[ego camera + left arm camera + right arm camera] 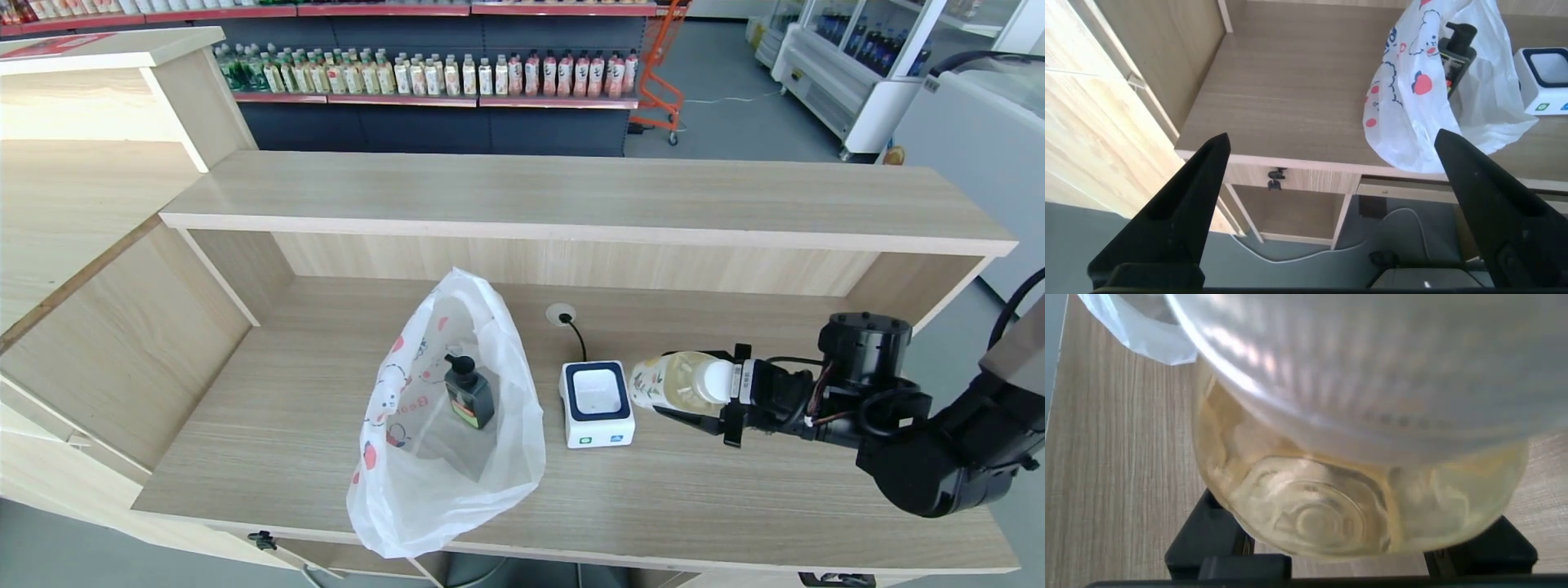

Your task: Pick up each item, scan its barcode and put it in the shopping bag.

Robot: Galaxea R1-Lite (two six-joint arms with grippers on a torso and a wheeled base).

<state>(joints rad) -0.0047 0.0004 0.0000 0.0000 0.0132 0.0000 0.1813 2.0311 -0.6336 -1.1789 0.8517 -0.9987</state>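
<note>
A drink bottle [671,380] with pale yellow liquid and a white cap lies sideways in my right gripper [694,384], which is shut on it just right of the scanner [597,403], a white box with a dark-framed window. The bottle [1364,441] is seen cap-first and very close in the right wrist view, with dark fingers [1212,539] on both sides. The white printed shopping bag [445,425] stands open left of the scanner, with a dark pump bottle [468,393] upright inside. My left gripper [1331,204] hangs open above the level of the counter's front edge, off the bag [1437,82].
The scanner's black cable [575,336] runs back to a round port [561,314] in the counter. A raised wooden ledge [571,196] walls the back and wooden panels close the sides. Bare counter [269,408] lies left of the bag and in front of the scanner.
</note>
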